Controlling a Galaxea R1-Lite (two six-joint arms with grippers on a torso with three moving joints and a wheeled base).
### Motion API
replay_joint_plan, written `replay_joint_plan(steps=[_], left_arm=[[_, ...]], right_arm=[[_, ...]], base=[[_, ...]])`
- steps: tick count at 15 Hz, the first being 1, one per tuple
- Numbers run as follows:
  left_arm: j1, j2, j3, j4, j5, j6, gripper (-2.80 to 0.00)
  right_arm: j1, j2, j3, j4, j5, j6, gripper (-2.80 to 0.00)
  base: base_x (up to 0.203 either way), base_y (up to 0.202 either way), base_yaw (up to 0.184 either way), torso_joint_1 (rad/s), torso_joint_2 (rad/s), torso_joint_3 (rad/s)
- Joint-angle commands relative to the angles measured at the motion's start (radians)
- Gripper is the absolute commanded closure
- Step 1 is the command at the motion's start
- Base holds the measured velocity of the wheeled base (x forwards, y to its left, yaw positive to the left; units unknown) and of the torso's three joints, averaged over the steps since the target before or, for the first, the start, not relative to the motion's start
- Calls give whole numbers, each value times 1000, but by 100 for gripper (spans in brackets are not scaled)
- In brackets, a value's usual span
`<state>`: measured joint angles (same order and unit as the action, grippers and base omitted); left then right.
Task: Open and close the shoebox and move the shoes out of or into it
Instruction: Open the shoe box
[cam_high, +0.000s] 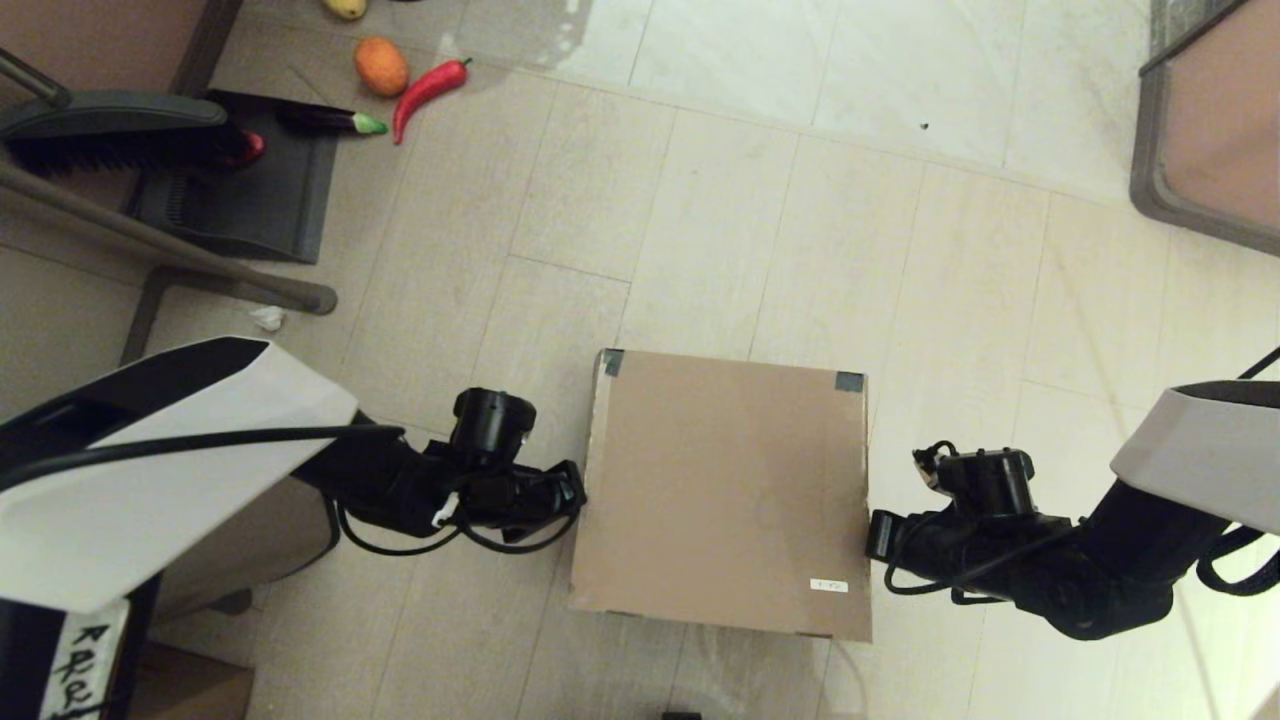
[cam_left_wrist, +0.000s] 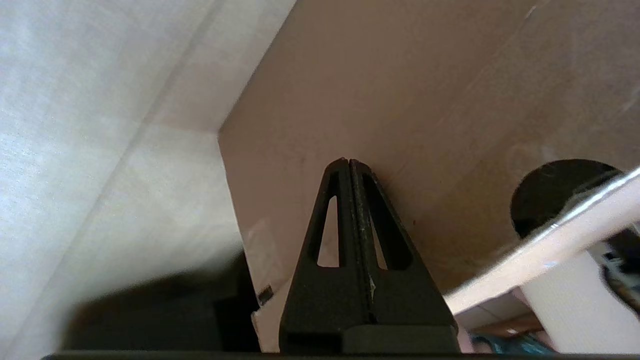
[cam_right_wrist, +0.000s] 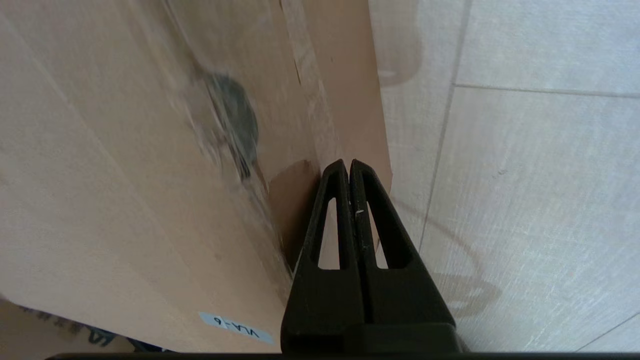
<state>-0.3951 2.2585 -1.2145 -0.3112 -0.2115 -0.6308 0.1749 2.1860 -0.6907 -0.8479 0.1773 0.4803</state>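
The shoebox (cam_high: 725, 480), plain brown cardboard with two dark tape patches at its far corners and a small white label near its front right, sits on the floor with its lid down. My left gripper (cam_high: 578, 492) is shut, its tip against the box's left side (cam_left_wrist: 400, 115). My right gripper (cam_high: 872, 535) is shut too, its tip at the box's right edge (cam_right_wrist: 345, 115), beside the lid. In the wrist views both pairs of fingers (cam_left_wrist: 348, 165) (cam_right_wrist: 348, 165) are pressed together with nothing between them. The shoes are out of view.
A black dustpan (cam_high: 245, 190) and a brush (cam_high: 110, 135) lie at the far left with a metal frame leg (cam_high: 160, 245). An eggplant (cam_high: 330, 121), a red chilli (cam_high: 428, 90) and an orange fruit (cam_high: 381, 65) lie on the floor beyond. A framed board (cam_high: 1210, 130) stands far right.
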Motion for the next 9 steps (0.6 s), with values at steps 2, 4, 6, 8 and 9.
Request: replay_joint_plan(steps=[2,4,6,8,9], left_arm=[[-1,-9,28,-5,0,-12,0],[-1,-13,50,-22,0,-12,0],[-7,-15,71,-44,0,-10,0],[-8,-42,76,-43,0,-12,0],[-8,-60,74,-42,-1,-12,0]], right_arm=[[0,3,57,-29,-8,17,0],[1,4,97,-76,-9,25,0],[3,3,117,-89,-9,34,0],[2,-18,110,-90,-9,83,0],[2,-36,106,-87,-7,115,0]], base=[[0,0,0,0,0,0],[0,0,0,0,0,0],[0,0,0,0,0,0],[0,0,0,0,0,0],[0,0,0,0,0,0]])
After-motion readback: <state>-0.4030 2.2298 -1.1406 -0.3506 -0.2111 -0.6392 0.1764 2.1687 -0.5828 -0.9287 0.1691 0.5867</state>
